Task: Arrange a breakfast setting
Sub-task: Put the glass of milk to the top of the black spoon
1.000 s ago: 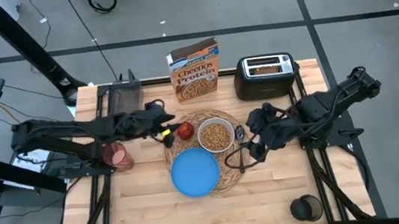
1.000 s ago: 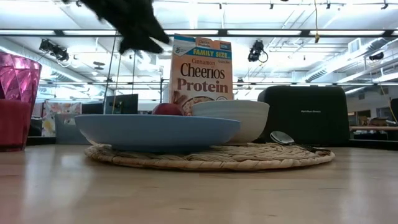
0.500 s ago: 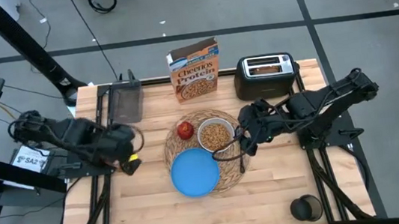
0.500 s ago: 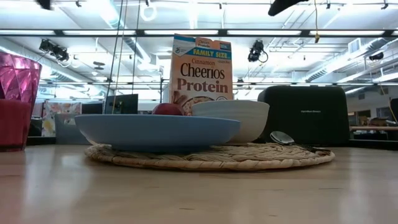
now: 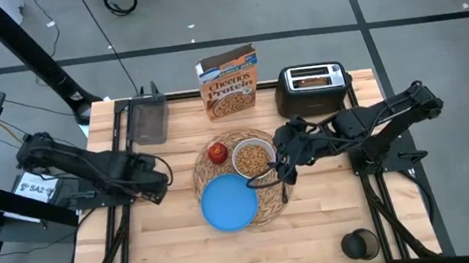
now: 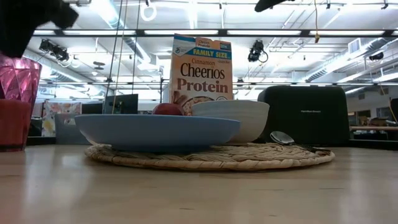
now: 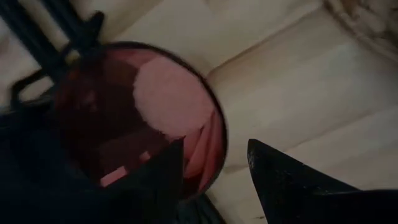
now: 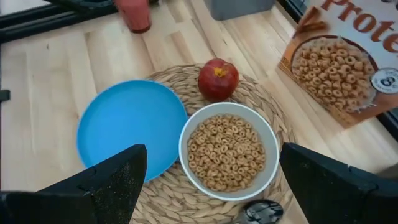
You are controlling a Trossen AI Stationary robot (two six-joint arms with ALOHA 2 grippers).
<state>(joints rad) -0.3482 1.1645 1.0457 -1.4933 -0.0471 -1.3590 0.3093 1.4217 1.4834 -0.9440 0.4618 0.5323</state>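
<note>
The woven placemat (image 5: 271, 200) holds the blue plate (image 5: 229, 203), the white bowl (image 5: 254, 158) full of cereal and the red apple (image 5: 217, 153). The dark spoon (image 8: 261, 211) lies on the mat's right edge. The pink cup (image 7: 155, 118) stands upright on the table, left of the mat, also in the low view (image 6: 15, 99). My left gripper (image 7: 216, 146) is open just above the cup, one finger over its inside and one outside the rim. My right gripper (image 5: 283, 157) is open over the mat's right edge, by the bowl (image 8: 227, 152). Toast (image 5: 313, 76) sits in the toaster.
The orange Cheerios box (image 5: 229, 81) and the black toaster (image 5: 311, 90) stand at the far edge. A dark mesh tray (image 5: 146, 119) sits at the far left. A black round thing (image 5: 360, 244) stands at the near right corner. Bare wood lies along the near edge.
My left gripper has gone from beside the apple toward the table's left edge and come over the pink cup, which it now covers in the high view. My right gripper has moved toward the table's left, closer to the bowl. The setting's things have stayed in place.
</note>
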